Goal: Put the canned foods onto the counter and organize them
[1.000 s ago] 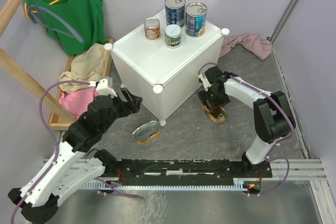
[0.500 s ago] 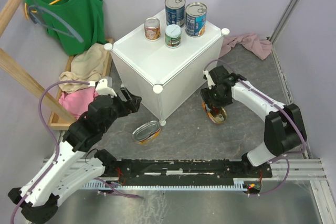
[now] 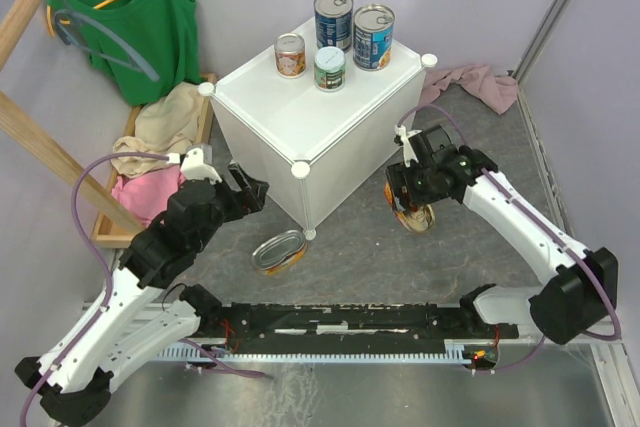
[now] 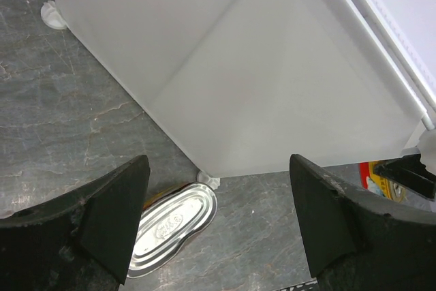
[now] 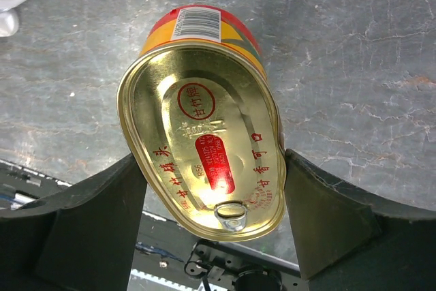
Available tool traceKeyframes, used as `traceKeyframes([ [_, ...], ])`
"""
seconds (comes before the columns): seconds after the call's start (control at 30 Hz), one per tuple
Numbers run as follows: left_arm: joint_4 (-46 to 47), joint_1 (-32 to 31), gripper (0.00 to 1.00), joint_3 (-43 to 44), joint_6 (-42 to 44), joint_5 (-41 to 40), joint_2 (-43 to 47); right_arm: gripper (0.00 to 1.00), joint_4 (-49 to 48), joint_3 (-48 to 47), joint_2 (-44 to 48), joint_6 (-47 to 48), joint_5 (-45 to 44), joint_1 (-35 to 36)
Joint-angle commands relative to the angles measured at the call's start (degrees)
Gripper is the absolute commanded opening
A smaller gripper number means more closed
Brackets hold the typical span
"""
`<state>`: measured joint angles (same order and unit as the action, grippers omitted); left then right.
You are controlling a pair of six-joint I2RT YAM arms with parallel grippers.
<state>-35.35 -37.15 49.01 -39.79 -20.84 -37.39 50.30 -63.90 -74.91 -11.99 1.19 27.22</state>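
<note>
The right hand [image 3: 408,203] clasps an oval tin [image 5: 204,134] across its narrow width. The counter [image 3: 330,122] top lies upper left of it. The left hand [image 3: 248,190] is released.

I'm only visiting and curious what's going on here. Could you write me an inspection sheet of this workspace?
Surface: grey marbled tabletop, no spills seen.
Job's things: the white counter carries two tall blue cans, an orange-red can and a green-white can, all upright. A loose oval tin lies by the counter's near corner.
Clutter: pink cloth on the right; heaped clothes on the left.
Grippers: left gripper open, empty. The right gripper has its fingers on the held oval tin.
Cables: purple cable loops on each arm, clear of the cans.
Surroundings: green top on a hanger, wooden rack.
</note>
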Motion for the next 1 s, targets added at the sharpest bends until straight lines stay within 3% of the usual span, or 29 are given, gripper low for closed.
traceKeyframes([
  [0.0, 2.80, -0.21, 0.90, 1.51, 0.23, -1.71, 0.60, 0.10, 1.28, -6.07, 5.02, -2.07, -1.40, 2.92],
  [0.53, 2.79, -0.25, 0.90, 1.38, 0.00, -2.16, 0.80, 0.10, 9.33, -29.51, 3.79, -4.19, -8.48, 16.92],
  [0.97, 3.35, -0.21, 0.90, 1.18, -0.35, -1.91, 0.82, 0.10, 13.77, -53.44, -10.66, -0.55, -10.78, 23.13],
])
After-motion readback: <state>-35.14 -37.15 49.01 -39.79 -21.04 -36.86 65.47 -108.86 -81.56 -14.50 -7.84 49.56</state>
